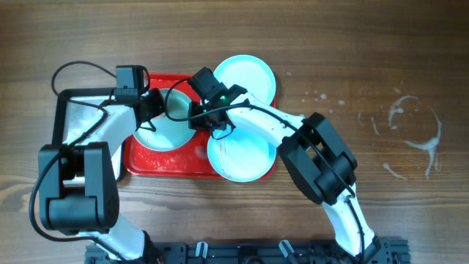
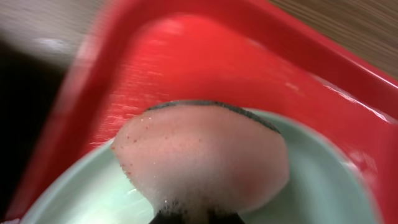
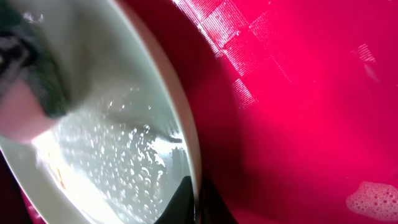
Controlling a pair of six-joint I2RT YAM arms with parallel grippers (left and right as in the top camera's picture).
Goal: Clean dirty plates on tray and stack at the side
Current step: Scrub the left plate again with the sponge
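Observation:
The red tray (image 1: 157, 163) lies left of centre. One mint-blue plate (image 1: 170, 128) sits on it, wet and soapy. My left gripper (image 1: 152, 106) is shut on a foamy pink sponge (image 2: 205, 158) pressed onto that plate (image 2: 323, 186). My right gripper (image 1: 207, 117) is shut on the plate's right rim (image 3: 186, 134), one finger inside, one outside. A second plate (image 1: 249, 75) lies at the tray's top right corner. A third plate (image 1: 242, 155) overlaps the tray's right edge.
A black-rimmed silvery pan (image 1: 77, 117) sits left of the tray, under my left arm. Suds lie on the tray floor (image 3: 373, 199). White water marks (image 1: 410, 132) streak the wooden table at the right.

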